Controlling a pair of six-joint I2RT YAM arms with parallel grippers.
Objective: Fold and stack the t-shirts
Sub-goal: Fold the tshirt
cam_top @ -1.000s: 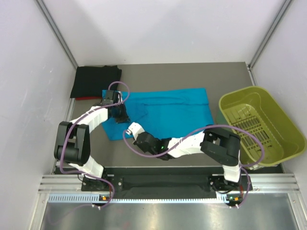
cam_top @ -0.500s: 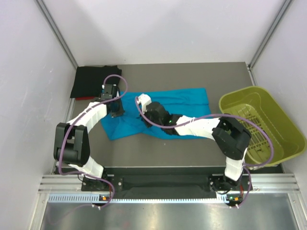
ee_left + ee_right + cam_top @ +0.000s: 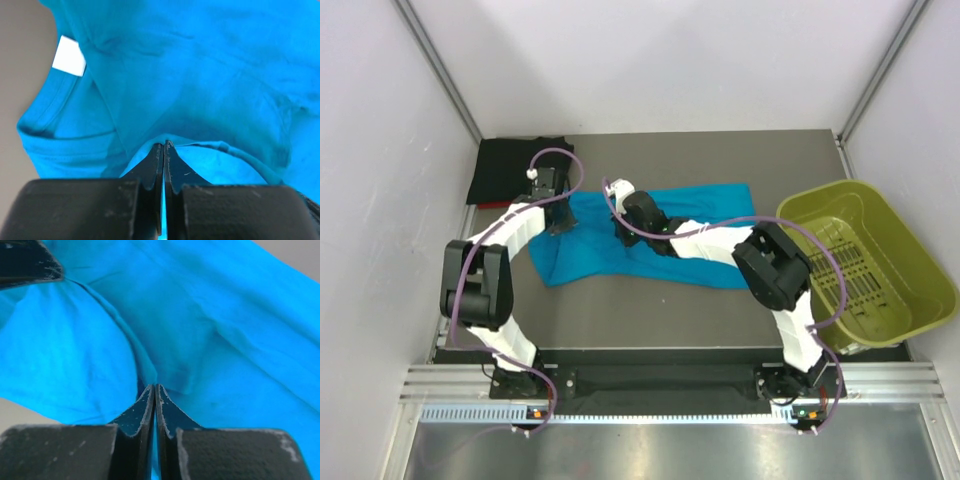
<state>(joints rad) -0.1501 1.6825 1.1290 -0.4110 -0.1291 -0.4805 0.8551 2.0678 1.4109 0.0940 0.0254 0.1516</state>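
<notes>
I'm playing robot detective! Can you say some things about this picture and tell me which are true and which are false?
1. The left claw and right claw both pinch the blue shirt. True.
2. The black shirt lies in the far left corner of the table. True.
3. The blue shirt is inside the yellow-green bin. False: it lies on the table, left of the bin.
4. The left claw is wide open. False: it is shut on blue cloth.

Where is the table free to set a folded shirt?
Free: table strip behind the teal t-shirt, from black t-shirt toward bin; also the near strip. Crowded: its left end, pinched by left gripper and right gripper.
</notes>
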